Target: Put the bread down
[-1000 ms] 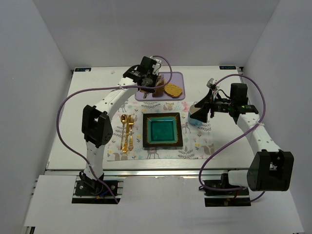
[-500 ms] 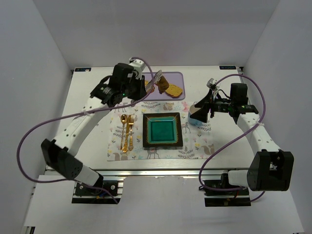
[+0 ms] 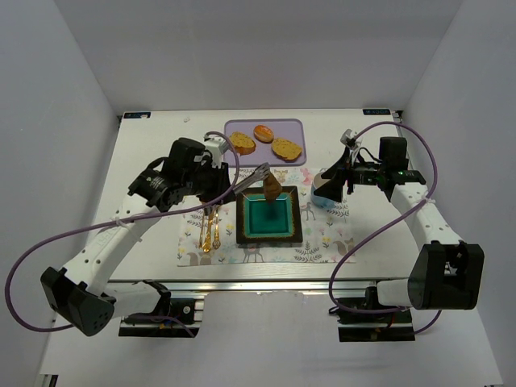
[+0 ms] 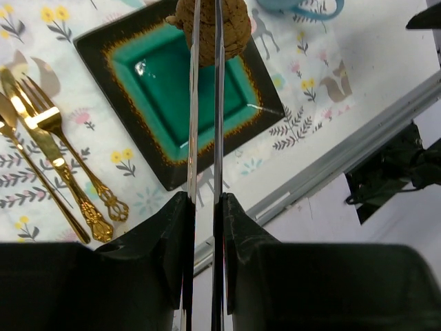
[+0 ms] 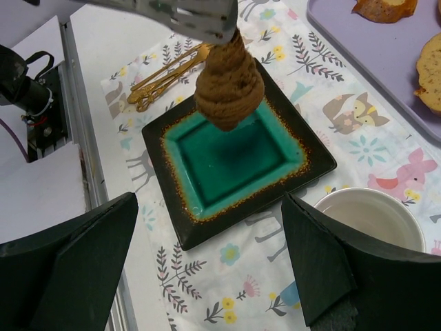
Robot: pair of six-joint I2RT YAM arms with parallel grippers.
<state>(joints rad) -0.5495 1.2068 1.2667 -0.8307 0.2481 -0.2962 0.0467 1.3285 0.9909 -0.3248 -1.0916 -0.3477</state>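
Note:
My left gripper (image 3: pixel 216 179) (image 4: pixel 204 200) is shut on metal tongs (image 3: pixel 248 178) (image 4: pixel 193 103). The tongs pinch a brown piece of bread (image 3: pixel 272 189) (image 4: pixel 207 27) and hold it in the air above the far edge of the square teal plate (image 3: pixel 242 230) (image 4: pixel 131 148). In the right wrist view the bread (image 5: pixel 229 79) hangs over the plate (image 5: pixel 207 231) from the tongs' tips (image 5: pixel 196 15). My right gripper (image 3: pixel 347 171) (image 5: pixel 210 207) is open and empty, to the right of the plate, over a white and blue cup (image 3: pixel 324 188) (image 5: pixel 368 217).
A purple tray (image 3: pixel 298 129) (image 5: pixel 344 31) at the back holds two toasted slices (image 3: pixel 287 148) and a small oval roll. Gold cutlery (image 3: pixel 210 218) (image 4: pixel 48 131) lies left of the plate on a patterned placemat (image 3: pixel 322 242). White walls enclose the table.
My left arm has swung from the purple tray forward to the plate, carrying the bread in the tongs. The right arm has stayed almost still.

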